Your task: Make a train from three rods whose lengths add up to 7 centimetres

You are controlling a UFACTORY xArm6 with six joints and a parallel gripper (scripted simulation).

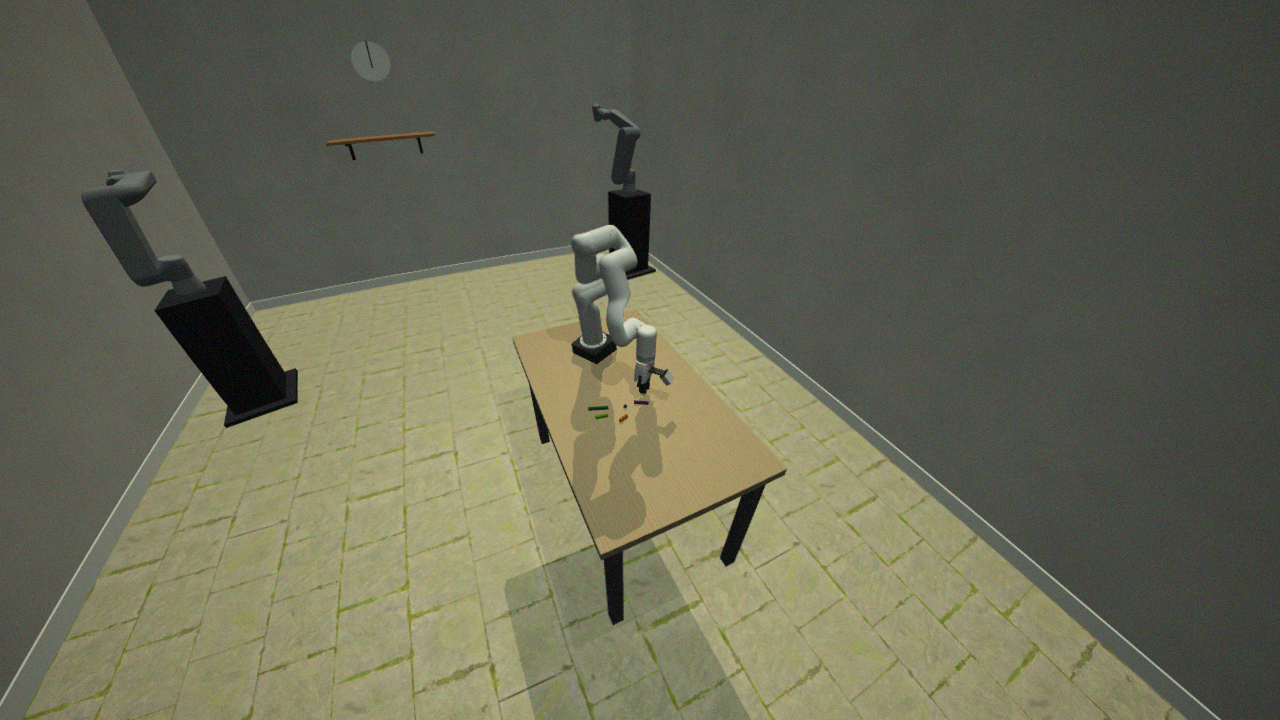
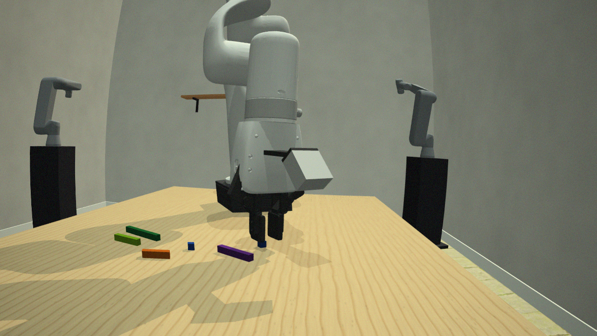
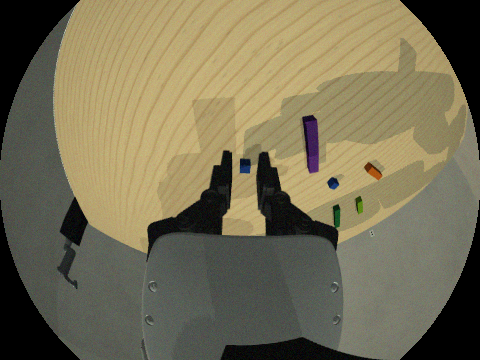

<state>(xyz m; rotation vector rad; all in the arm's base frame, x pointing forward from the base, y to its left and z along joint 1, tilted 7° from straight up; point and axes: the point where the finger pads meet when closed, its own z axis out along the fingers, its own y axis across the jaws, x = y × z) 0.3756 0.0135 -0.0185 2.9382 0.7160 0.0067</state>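
Observation:
My gripper (image 2: 267, 240) (image 3: 244, 163) points down, its fingers apart with nothing held. A small blue rod (image 2: 261, 244) (image 3: 245, 166) lies just below the fingertips; in the wrist view it shows between them. A purple rod (image 1: 641, 402) (image 2: 234, 252) (image 3: 311, 144) lies close beside it. A second blue rod (image 1: 624, 406) (image 2: 190, 246) (image 3: 333, 183) lies on the purple rod's other side. An orange rod (image 1: 623, 418) (image 2: 156, 253) (image 3: 373, 171), a lime rod (image 1: 601, 416) (image 2: 127, 239) (image 3: 359, 205) and a green rod (image 1: 597, 408) (image 2: 142, 233) (image 3: 336, 216) lie apart, further off.
The wooden table (image 1: 707, 465) (image 2: 375, 267) (image 3: 125, 125) carries the rods and the arm's black base (image 1: 593, 348). Shadows of the arm fall across the table. Two other grey arms on black pedestals (image 1: 223, 349) (image 2: 426, 200) stand away from the table.

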